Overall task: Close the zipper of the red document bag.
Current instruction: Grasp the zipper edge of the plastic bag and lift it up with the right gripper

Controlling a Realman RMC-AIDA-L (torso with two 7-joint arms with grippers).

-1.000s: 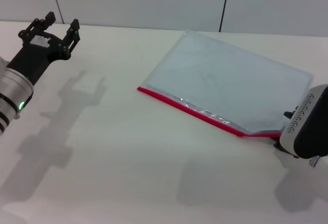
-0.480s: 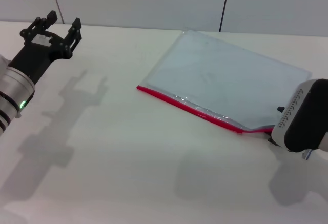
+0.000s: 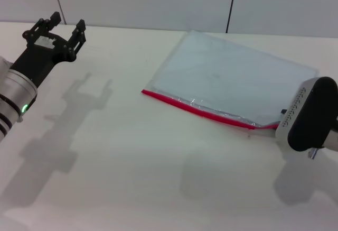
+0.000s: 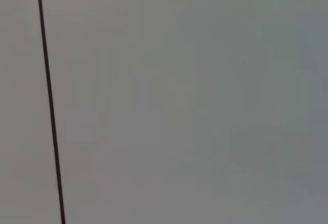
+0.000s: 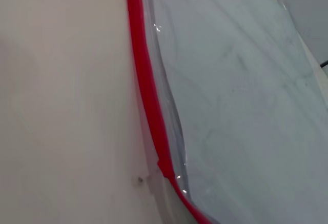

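Observation:
The red document bag (image 3: pixel 232 77) lies flat on the white table, right of centre, a translucent pale blue-grey pouch. Its zipper (image 3: pixel 203 111) is the red strip along the near long edge, running from the left corner to the right end beside my right arm. My right gripper (image 3: pixel 306 117) hovers low at that right end; its wrist housing hides the fingers. The right wrist view shows the zipper (image 5: pixel 148 96) close up beside the bag (image 5: pixel 241 90). My left gripper (image 3: pixel 66 24) hangs open and empty at the far left, well away from the bag.
A white table (image 3: pixel 132 162) spreads in front, with arm shadows on its left and near right. Grey wall panels with a dark seam (image 3: pixel 231 3) stand behind. The left wrist view shows only wall and a seam (image 4: pixel 48 101).
My right arm has shifted left and slightly away, closing on the zipper's right end, and the bag's near right corner has moved a little. The left arm has hardly moved.

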